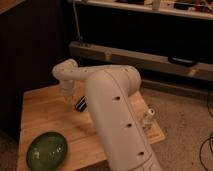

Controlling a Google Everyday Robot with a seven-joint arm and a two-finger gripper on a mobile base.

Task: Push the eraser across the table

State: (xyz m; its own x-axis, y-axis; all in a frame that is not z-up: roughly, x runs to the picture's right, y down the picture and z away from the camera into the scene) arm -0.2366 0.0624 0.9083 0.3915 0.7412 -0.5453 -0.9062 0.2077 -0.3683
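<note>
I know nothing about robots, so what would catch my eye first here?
The big white robot arm fills the middle foreground, bending back over the wooden table so its gripper hangs at the table's far side, close beside the small dark striped eraser. A green bowl sits at the near left corner, and a small white bottle stands by the right edge.
</note>
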